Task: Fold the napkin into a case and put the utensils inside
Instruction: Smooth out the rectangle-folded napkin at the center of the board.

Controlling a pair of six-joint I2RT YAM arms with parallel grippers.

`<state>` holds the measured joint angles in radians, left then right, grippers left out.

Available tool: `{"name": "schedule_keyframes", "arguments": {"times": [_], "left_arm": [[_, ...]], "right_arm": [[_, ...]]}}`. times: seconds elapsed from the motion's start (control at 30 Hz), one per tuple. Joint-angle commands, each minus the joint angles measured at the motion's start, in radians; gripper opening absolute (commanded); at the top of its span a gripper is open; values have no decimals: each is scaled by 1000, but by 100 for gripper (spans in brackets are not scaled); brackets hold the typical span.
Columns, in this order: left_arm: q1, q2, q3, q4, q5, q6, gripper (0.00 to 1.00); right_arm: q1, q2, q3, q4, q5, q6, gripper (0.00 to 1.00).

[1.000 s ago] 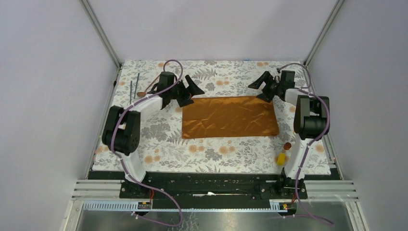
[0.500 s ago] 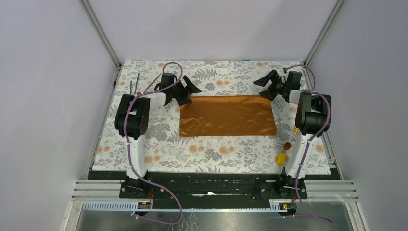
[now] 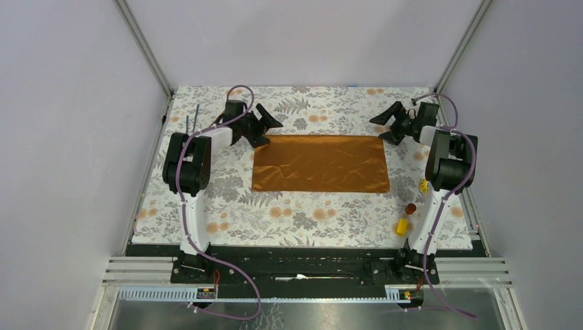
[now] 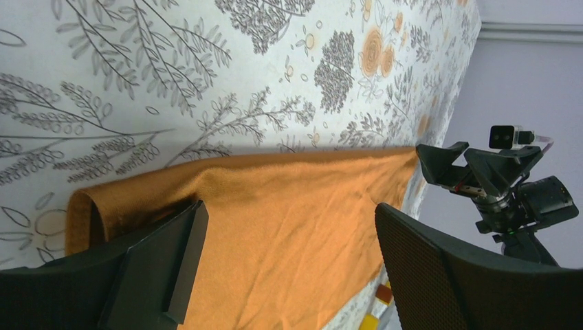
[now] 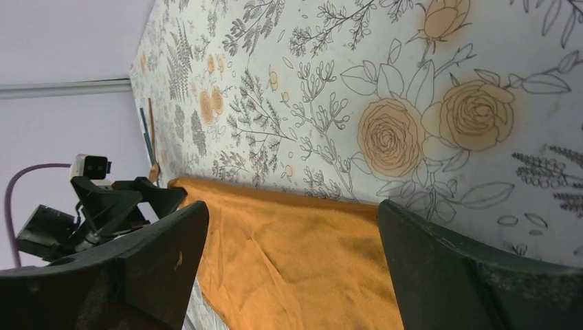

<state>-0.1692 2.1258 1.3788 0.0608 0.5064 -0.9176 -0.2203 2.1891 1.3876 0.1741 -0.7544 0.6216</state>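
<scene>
The rust-orange napkin [image 3: 320, 163] lies flat as a wide rectangle on the floral tablecloth [image 3: 309, 216]. My left gripper [image 3: 270, 132] hangs open just off its far left corner, nothing between the fingers; in the left wrist view the napkin [image 4: 275, 234] fills the gap under the left gripper [image 4: 289, 213]. My right gripper [image 3: 382, 129] stands open beside the far right corner, over the napkin [image 5: 302, 268] in the right wrist view, right gripper [image 5: 292, 213] empty. Two thin dark rods [image 3: 192, 120] lie at the far left. The spoon is partly hidden behind the left arm.
A yellow block [image 3: 401, 225], a small red-brown piece [image 3: 410, 207] and a tiny yellow piece [image 3: 423, 185] sit near the right arm's base. Metal frame posts [image 3: 144, 48] rise at the back corners. The tablecloth's edges run close to both side walls.
Both open grippers have drawn outward and back from the napkin's far corners. The napkin has slid a little to the left and lies flatter, with straighter edges.
</scene>
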Motion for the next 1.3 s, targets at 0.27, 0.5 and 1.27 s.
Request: {"name": "schedule_keyframes", "arguments": {"times": [0.27,0.5,1.27], "left_arm": [[21,34,144,-154,14,40,98],[52,62,122,-140,-35,57,98],[55,-223,191,-490,-64,228,99]], "right_arm": [[88,-127,-61,10,-36,34,100],[63,-23,-37,3,-51,-4,100],[198,-201,253,-915,612,-332,100]]}}
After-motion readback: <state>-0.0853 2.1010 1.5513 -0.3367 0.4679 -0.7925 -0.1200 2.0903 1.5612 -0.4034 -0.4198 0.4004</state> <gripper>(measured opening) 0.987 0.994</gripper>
